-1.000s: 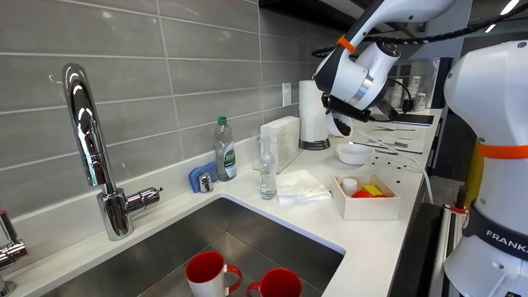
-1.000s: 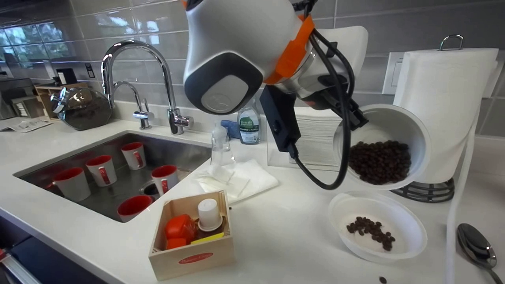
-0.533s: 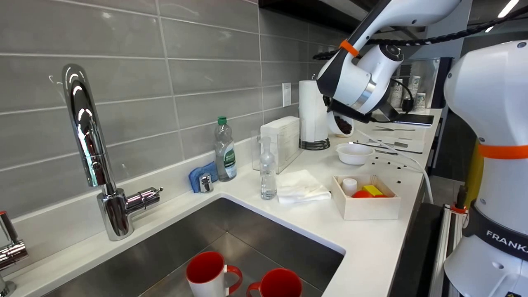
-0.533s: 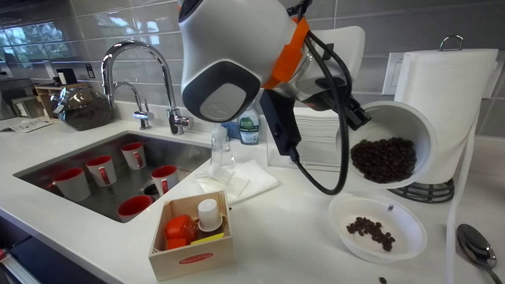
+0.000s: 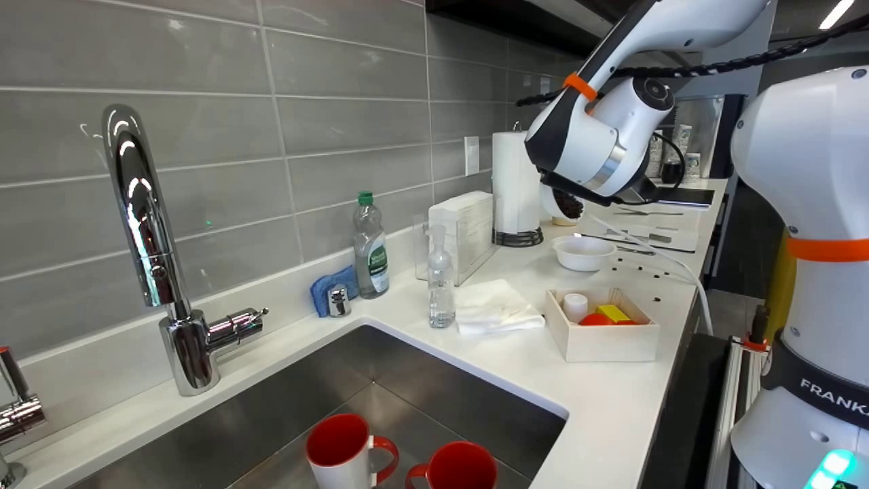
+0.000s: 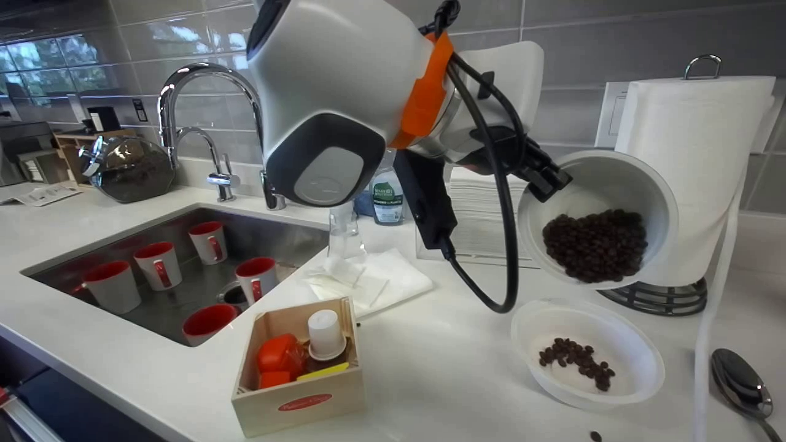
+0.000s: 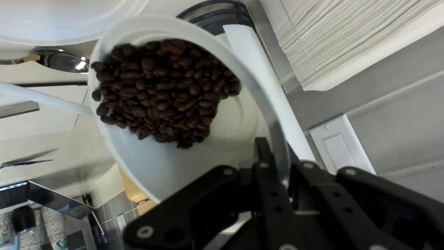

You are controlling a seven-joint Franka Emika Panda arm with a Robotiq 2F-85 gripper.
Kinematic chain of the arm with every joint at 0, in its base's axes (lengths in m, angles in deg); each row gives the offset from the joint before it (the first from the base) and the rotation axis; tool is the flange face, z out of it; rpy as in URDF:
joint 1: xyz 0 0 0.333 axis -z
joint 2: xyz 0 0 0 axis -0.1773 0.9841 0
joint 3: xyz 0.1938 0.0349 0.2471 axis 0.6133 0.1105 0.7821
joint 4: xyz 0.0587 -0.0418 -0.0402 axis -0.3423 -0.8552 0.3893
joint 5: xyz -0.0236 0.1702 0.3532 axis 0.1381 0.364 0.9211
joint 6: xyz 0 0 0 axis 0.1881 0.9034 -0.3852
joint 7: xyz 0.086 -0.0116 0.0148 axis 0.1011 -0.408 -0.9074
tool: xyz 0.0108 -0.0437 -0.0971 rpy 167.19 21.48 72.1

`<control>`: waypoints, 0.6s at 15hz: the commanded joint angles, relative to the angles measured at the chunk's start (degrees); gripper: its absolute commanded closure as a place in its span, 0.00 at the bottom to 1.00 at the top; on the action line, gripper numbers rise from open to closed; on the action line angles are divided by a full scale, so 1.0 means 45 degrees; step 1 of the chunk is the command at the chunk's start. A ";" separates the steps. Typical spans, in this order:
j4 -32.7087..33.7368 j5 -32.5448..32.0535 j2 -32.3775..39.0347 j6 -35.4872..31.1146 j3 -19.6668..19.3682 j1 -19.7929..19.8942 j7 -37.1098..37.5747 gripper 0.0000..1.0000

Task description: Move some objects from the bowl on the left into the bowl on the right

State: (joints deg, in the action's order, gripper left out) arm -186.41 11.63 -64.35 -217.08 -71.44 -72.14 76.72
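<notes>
A white bowl (image 6: 589, 190) holding many dark coffee beans (image 6: 595, 245) hangs tipped sideways in my gripper (image 6: 554, 182). In the wrist view my gripper (image 7: 274, 156) is shut on the rim of this bowl (image 7: 242, 121), one finger inside and one outside. The beans (image 7: 163, 90) are heaped toward the lower lip. A second white bowl (image 6: 629, 344) stands upright on the counter below, with a small cluster of beans (image 6: 577, 362) in it. It also shows in an exterior view (image 5: 584, 255) and partly in the wrist view (image 7: 69, 24).
A wooden box (image 6: 270, 420) with small items stands beside the lower bowl. A paper towel roll (image 6: 688, 159) and napkin holder (image 6: 485, 215) stand behind. A white cable (image 6: 715, 294) and a spoon (image 6: 740, 380) lie to one side. A sink (image 6: 288, 230) holds several mugs.
The wrist has shifted and lowered slightly, and the held bowl has tipped a little further. A blurred bean above the lower bowl half a second ago no longer shows there.
</notes>
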 commanded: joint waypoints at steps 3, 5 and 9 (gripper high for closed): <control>-0.0268 -0.0636 -0.0568 -0.1359 -0.0084 0.0028 0.0354 1.00; -0.0273 -0.0710 -0.0656 -0.1584 -0.0133 -0.0005 0.0355 1.00; -0.0233 -0.0739 -0.0787 -0.1902 -0.0194 -0.0096 0.0304 1.00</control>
State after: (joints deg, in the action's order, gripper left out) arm -187.45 9.92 -66.22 -222.58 -71.54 -72.08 77.46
